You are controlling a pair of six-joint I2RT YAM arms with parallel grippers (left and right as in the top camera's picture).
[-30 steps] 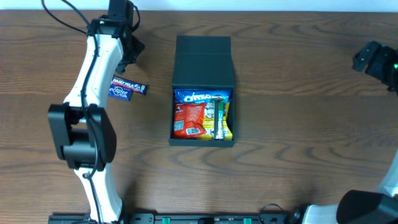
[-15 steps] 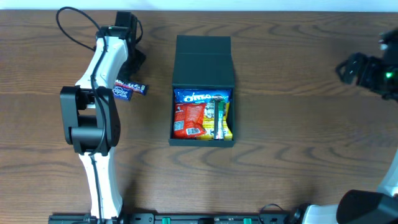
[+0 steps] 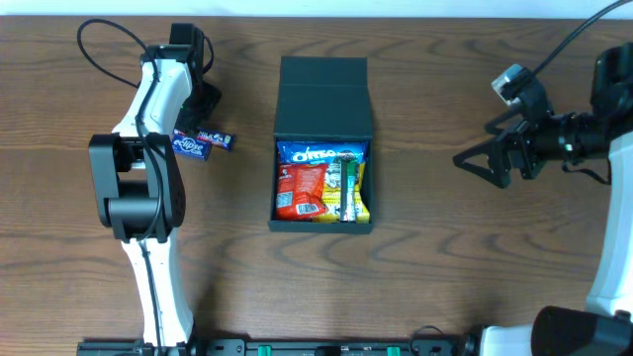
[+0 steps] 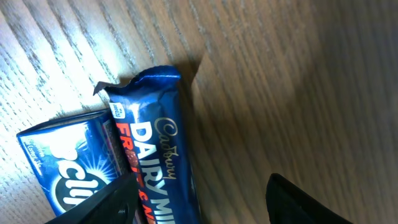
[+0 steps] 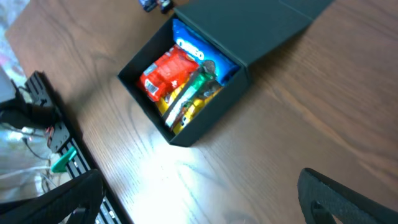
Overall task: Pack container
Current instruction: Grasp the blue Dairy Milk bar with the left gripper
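Observation:
The container [image 3: 322,225], a dark box, stands mid-table with its flap lid [image 3: 323,97] folded back. It holds an Oreo packet [image 3: 318,154], a red packet [image 3: 302,188] and green and yellow packets. A Dairy Milk bar [image 3: 208,138] and a second blue packet [image 3: 188,147] lie to its left. My left gripper [image 4: 199,208] hangs open close over them, the bar [image 4: 165,162] near its left finger [image 4: 102,202]. My right gripper [image 3: 475,148] is open to the right of the container, nothing between its fingers; its camera sees the box [image 5: 211,121].
A black rail with green clips [image 5: 50,143] runs along the table's front edge. The left arm's white links [image 3: 148,119] stretch from the front edge up to the bars. Bare wood lies between the right gripper and the container.
The right arm has swung in from the far right edge toward the container, gripper still open. The left arm's elbow has shifted while its gripper stays over the bars.

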